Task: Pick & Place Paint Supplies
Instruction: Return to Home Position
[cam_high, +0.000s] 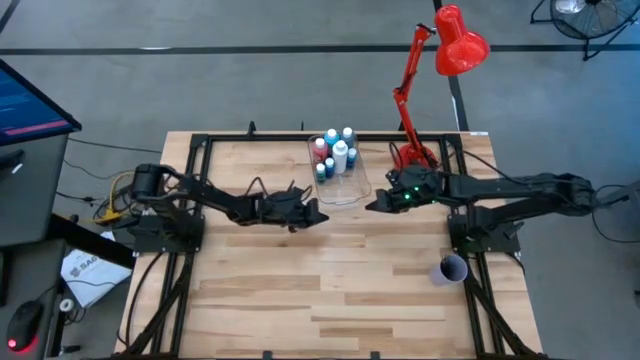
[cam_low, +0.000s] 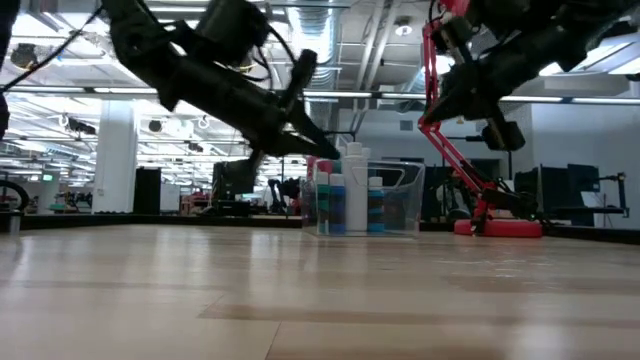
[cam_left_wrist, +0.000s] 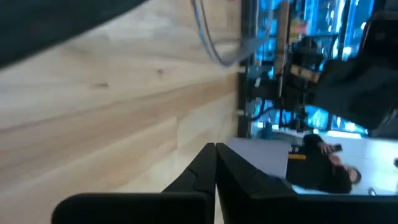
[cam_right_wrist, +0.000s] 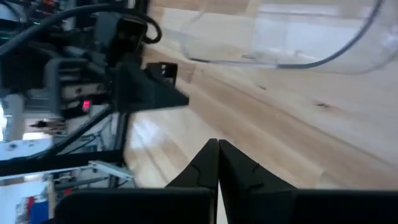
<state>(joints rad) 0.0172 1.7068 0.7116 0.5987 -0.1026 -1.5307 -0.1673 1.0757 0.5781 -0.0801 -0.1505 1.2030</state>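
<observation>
Several paint bottles, light blue, white, pink-red and blue-green, stand upright in the far part of a clear box at the table's far middle; they also show in the low view. My left gripper hangs shut and empty just left of the box's near end. My right gripper hangs shut and empty just right of that end. Both point toward each other, above the table. In the wrist views the shut fingertips have nothing between them. No paintbrushes show.
A red desk lamp stands to the right of the box at the far right, its base on the table. A small purple cup lies near the right arm's base. Bare wooden tabletop spreads across the near half.
</observation>
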